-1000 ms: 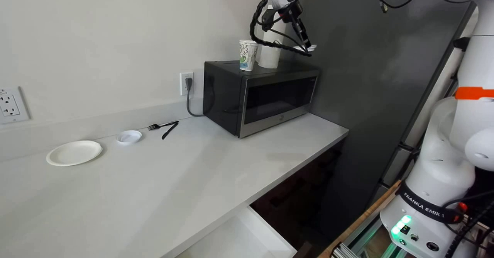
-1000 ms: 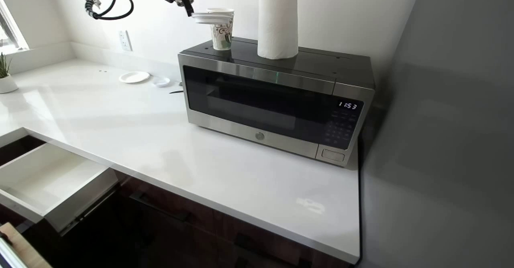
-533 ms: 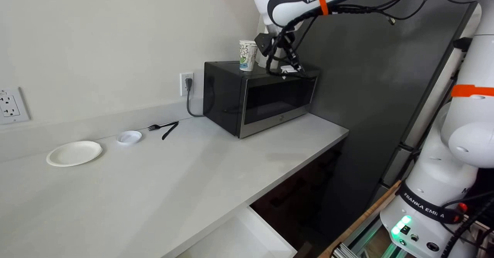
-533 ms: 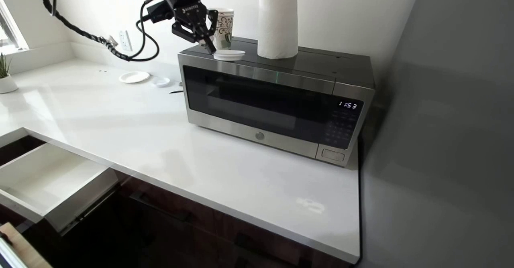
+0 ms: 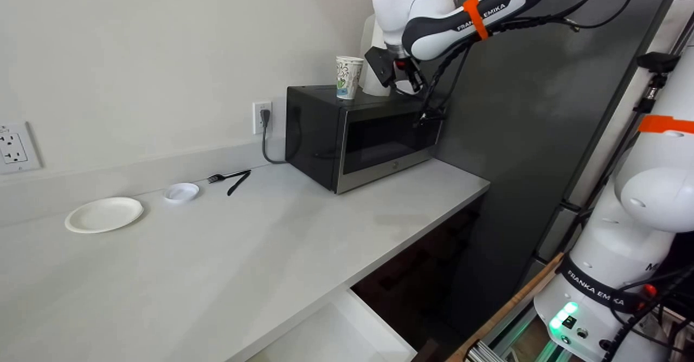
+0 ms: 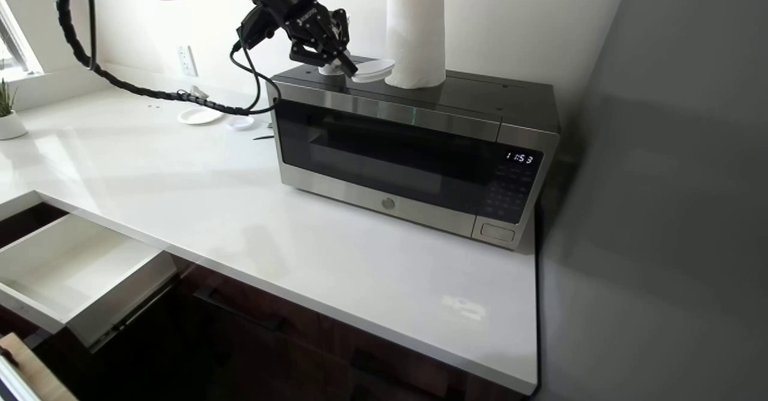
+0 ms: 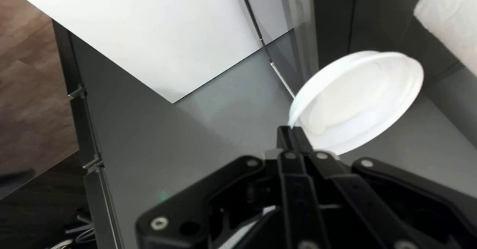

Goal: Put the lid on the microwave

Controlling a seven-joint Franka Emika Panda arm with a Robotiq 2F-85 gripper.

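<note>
The lid [image 6: 373, 69] is a shallow round white disc; it also shows in the wrist view [image 7: 357, 100]. My gripper [image 7: 292, 129] is shut on the lid's rim and holds it tilted. The microwave [image 6: 384, 161] is boxy, with a dark glass door and steel trim, and also shows in an exterior view [image 5: 396, 142]. The gripper [image 6: 353, 68] and lid are over the front left part of its top in that view. I cannot tell whether the lid touches the top. In an exterior view the lid [image 5: 407, 86] is partly hidden behind the gripper.
A paper towel roll [image 6: 417, 29] stands on the microwave close to the lid. A paper cup [image 5: 348, 77] stands there too. A grey panel [image 6: 654, 185] is beside the microwave. A plate [image 5: 104, 214], a small white dish [image 5: 181, 192] and black cutlery [image 5: 233, 179] lie on the counter. A drawer [image 6: 78, 263] stands open.
My gripper has come down with the lid toward the microwave top, then moved across it toward the paper towel roll. The lid has gone from nearly level to tilted.
</note>
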